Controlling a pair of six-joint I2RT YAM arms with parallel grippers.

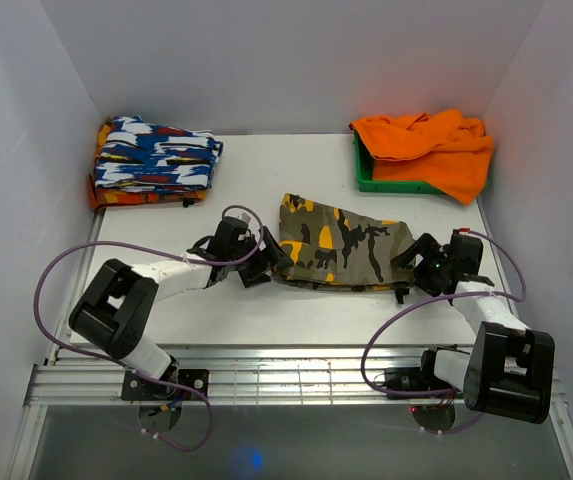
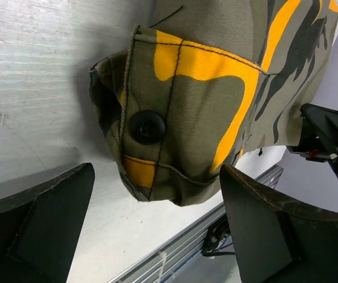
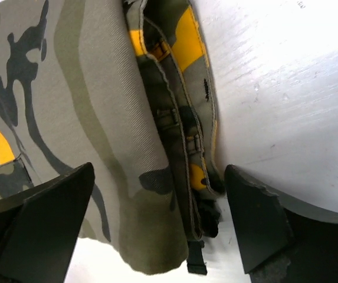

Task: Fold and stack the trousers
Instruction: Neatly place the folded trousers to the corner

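The camouflage trousers lie folded in a short bundle in the middle of the table. My left gripper sits at their left end, jaws open. In the left wrist view a cloth corner with a black button lies just ahead of the wide-apart fingers, untouched by them. My right gripper is at the bundle's right end, also open. Its wrist view shows the trousers and their stitched edge reaching between the fingers, which stand apart from the cloth.
A blue-white-red folded garment rests on orange cloth at the back left. A green tray at the back right carries a plain orange cloth. Metal rails run along the table's near edge. White walls close in three sides.
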